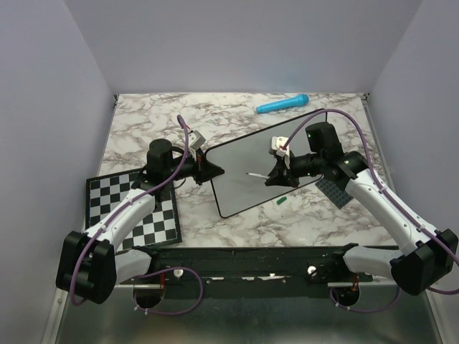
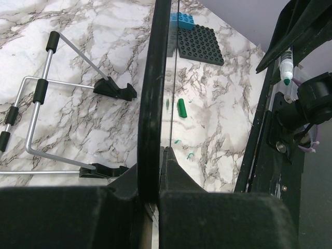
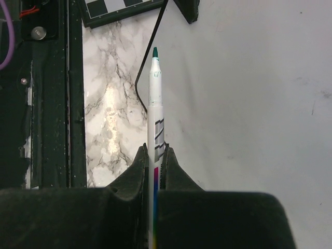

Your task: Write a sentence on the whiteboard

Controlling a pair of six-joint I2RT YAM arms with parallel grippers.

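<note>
The whiteboard point(image 1: 244, 183) is held up at a tilt over the table's middle, its face grey in the top view and plain white in the right wrist view point(image 3: 249, 104). No green sentence shows on it. My left gripper point(image 1: 209, 170) is shut on the board's left rim point(image 2: 150, 93), jaws either side of it point(image 2: 158, 155). My right gripper point(image 1: 275, 175) is over the board, shut on a white marker point(image 3: 155, 104). Its green tip point(image 3: 155, 52) points toward the board's left rim. The marker also shows in the top view point(image 1: 256, 174).
A green marker cap point(image 1: 282, 201) lies by the board's near edge, with small green marks beside it point(image 2: 189, 155). A checkerboard point(image 1: 133, 208) sits near left, a dark baseplate point(image 1: 335, 190) right, a blue object point(image 1: 282, 104) far back. A wire stand point(image 2: 36, 104) lies behind the board.
</note>
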